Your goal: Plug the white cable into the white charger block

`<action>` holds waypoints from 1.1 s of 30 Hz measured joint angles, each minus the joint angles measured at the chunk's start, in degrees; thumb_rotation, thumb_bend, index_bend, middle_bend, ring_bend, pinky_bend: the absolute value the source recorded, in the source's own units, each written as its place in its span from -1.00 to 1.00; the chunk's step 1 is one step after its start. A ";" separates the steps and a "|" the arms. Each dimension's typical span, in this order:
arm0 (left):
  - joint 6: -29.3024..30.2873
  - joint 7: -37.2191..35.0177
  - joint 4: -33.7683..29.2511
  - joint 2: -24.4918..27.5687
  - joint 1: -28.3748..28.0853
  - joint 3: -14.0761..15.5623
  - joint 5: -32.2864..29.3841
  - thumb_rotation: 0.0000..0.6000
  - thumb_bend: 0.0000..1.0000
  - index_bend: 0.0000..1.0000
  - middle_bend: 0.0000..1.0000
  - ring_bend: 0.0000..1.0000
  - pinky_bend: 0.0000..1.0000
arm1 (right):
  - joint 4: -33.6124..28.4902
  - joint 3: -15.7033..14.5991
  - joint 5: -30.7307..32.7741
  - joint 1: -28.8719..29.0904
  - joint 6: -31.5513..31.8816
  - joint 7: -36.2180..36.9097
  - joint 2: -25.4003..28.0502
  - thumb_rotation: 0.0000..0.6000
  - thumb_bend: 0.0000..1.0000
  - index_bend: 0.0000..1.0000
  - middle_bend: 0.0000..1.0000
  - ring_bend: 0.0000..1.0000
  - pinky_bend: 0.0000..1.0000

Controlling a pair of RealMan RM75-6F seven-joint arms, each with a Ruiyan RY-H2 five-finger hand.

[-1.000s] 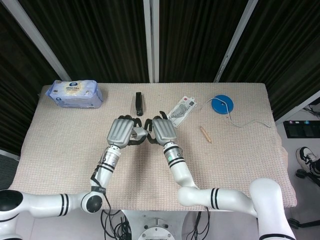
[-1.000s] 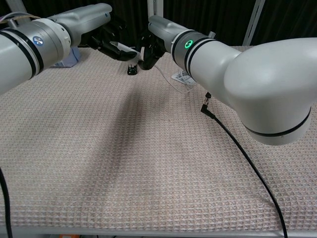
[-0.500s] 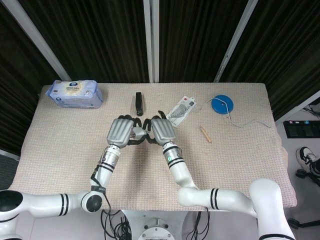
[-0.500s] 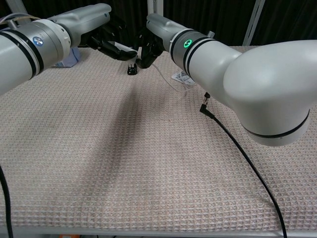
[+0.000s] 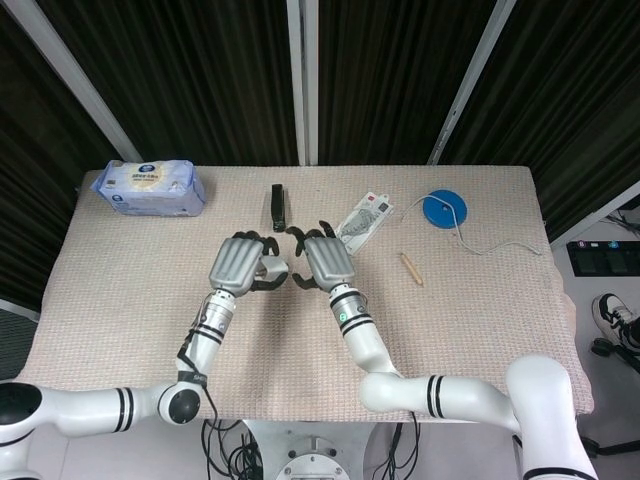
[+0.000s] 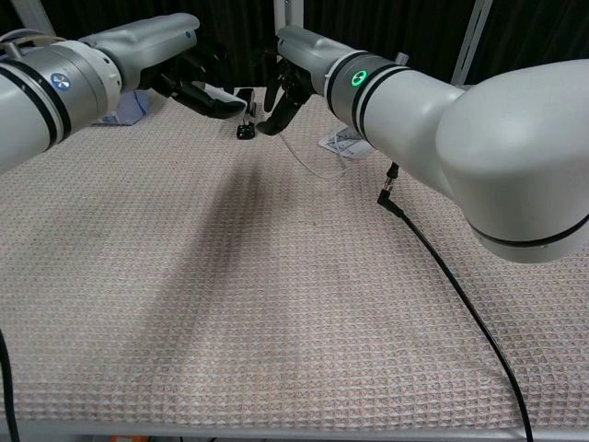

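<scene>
My left hand point(image 5: 238, 264) holds the white charger block point(image 5: 272, 268) above the middle of the table; the block shows as a white piece at its fingers point(image 6: 224, 91) in the chest view. My right hand point(image 5: 324, 261) faces it a short gap away, fingers curled down point(image 6: 281, 109). The thin white cable point(image 6: 311, 168) droops to the mat and curves back toward a white packet. The cable's plug is in the charger block. From the head view the cable is covered by my hands.
A black clip-like object point(image 5: 278, 207) lies just behind my hands. A white packet point(image 5: 364, 217), a wooden stick point(image 5: 411, 268) and a blue disc point(image 5: 443, 209) with a grey wire lie to the right. A tissue pack point(image 5: 151, 187) sits far left. A black arm cable point(image 6: 442, 267) crosses the mat.
My hands have drawn slightly apart, opening a small gap between them. The right hand shifted right and lifted a little; the block stayed in the left hand.
</scene>
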 measured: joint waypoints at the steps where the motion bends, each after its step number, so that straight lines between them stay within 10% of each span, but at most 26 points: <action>1: -0.03 -0.38 0.26 0.01 0.15 0.09 0.28 0.46 -0.25 0.00 -0.01 -0.40 -0.34 | -0.45 -0.18 0.34 -0.10 0.00 -0.53 0.49 1.00 -0.76 -0.98 -0.51 -0.79 -0.99; 21: -8.50 -15.01 16.32 -0.45 4.83 6.44 8.78 0.99 -0.41 -0.55 -0.59 -0.91 -0.79 | -14.32 -5.04 -1.50 -6.86 5.96 -5.35 15.72 1.00 -0.77 -1.00 -0.71 -0.89 -1.00; 33: -0.98 -17.82 11.10 10.09 11.24 7.52 14.33 1.00 -0.43 -0.59 -0.63 -0.94 -0.82 | -21.52 -10.68 -9.15 -15.49 6.57 0.61 29.21 1.00 -0.64 -0.96 -0.62 -0.86 -0.81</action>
